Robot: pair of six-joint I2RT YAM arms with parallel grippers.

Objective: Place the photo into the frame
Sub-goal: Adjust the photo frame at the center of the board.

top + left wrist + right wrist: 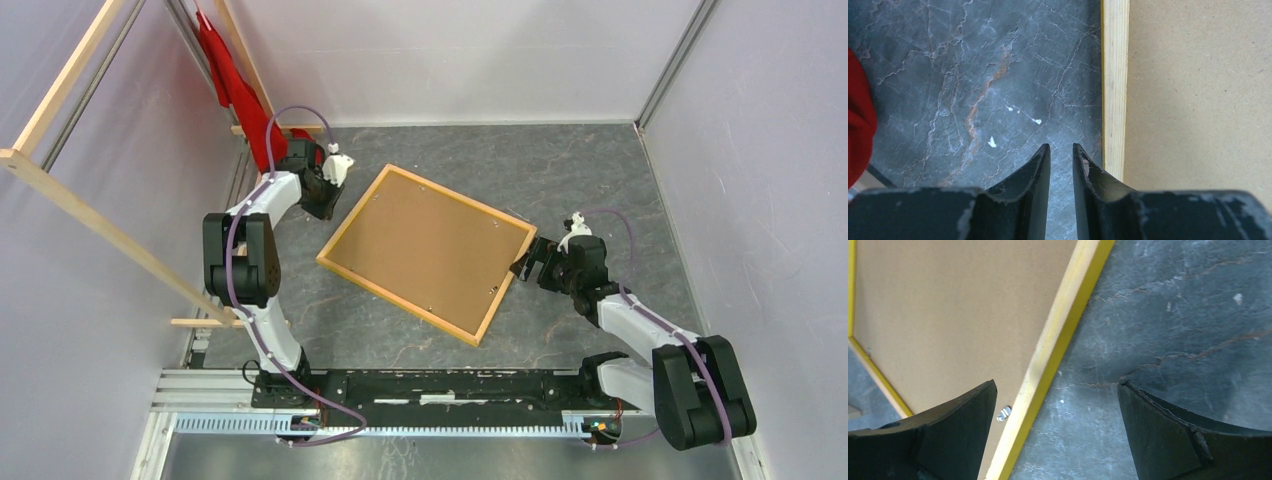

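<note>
The frame (397,303) lies face down on the grey table, light wood back up, with the brown backing board (428,250) inside it. The photo is hidden. My left gripper (323,205) hovers just off the frame's left edge. In the left wrist view its fingers (1061,147) are nearly together with nothing between them, beside the wood rail (1114,90). My right gripper (525,265) is at the frame's right edge. In the right wrist view it (1058,383) is wide open and empty, straddling the yellow-edged rail (1058,340) above a small metal tab (1004,413).
A red cloth (235,90) hangs at the back left and shows in the left wrist view (858,115). Wooden slats (100,220) lean along the left wall. Grey walls close in the table on three sides.
</note>
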